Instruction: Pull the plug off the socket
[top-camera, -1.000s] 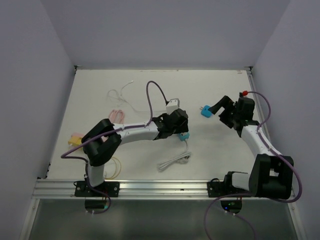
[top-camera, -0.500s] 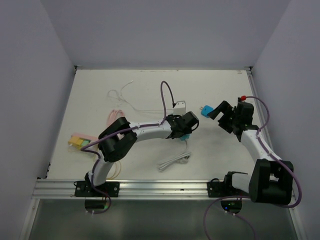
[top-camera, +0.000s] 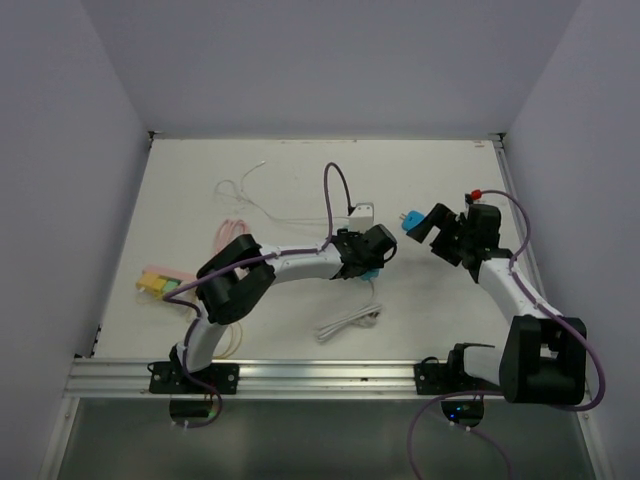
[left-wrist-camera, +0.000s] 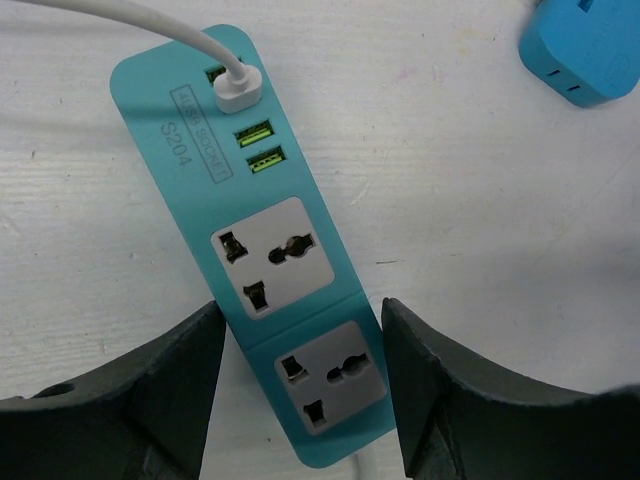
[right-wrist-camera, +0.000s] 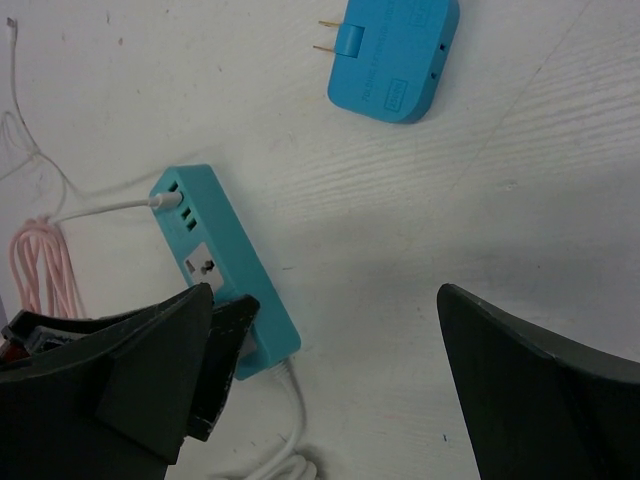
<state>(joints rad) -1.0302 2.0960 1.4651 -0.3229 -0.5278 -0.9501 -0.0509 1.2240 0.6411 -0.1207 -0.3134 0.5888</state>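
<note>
On the white desk (top-camera: 200, 170) the blue plug (right-wrist-camera: 395, 55) lies free, prongs bare, well apart from the socket strip (left-wrist-camera: 265, 250), so I judge the pull done. My left jaws straddle the strip's end; my right jaws gape, holding nothing. Taking hold is still left.

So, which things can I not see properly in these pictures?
Power strip: top view, mostly hidden under the left gripper.
Blue adapter: left wrist view, cut off by the picture's corner.
Strip's near socket: right wrist view, covered by the left gripper.
Adapter's label: right wrist view, too small.
</note>
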